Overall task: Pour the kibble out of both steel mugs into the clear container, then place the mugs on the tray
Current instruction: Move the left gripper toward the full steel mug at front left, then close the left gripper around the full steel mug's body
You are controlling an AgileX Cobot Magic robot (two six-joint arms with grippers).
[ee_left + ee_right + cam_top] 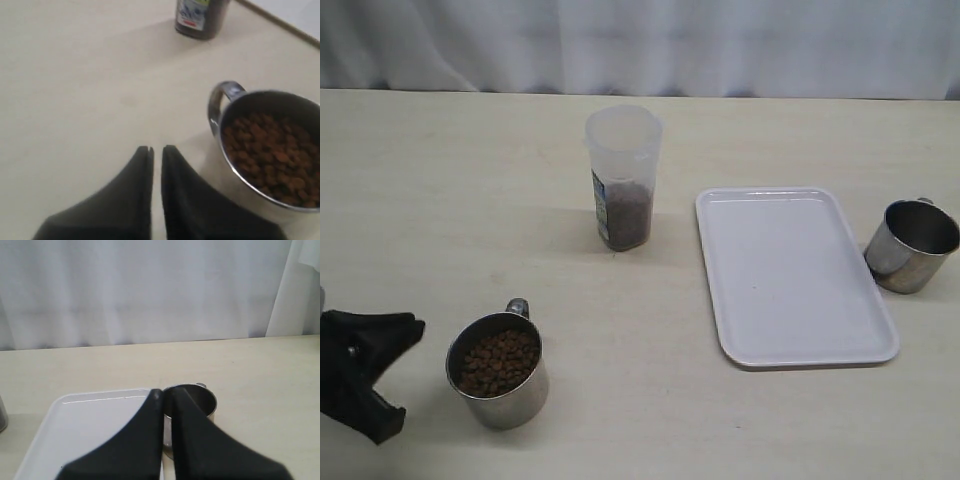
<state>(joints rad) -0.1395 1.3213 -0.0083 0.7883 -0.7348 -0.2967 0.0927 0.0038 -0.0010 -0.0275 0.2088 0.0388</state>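
While kibble (500,362) fills one steel mug (512,408) | left pincer (156,148) clenched, empty | right pincer (168,392) clenched, empty

Steel mug (510,405) of kibble (500,362) near black fingers (380,332), clear container (623,175) mid-table, another mug (912,245) beside white tray (790,280).

Arrangement of items on the surface (440,200), exterior view.
The clear container (623,150), with kibble (625,215) in it, is standing behind centre; the tray (790,275) is lying to its right; one steel mug (912,245) is sitting just beside the tray's right edge; the other steel mug (510,405), holding kibble, is standing front left.
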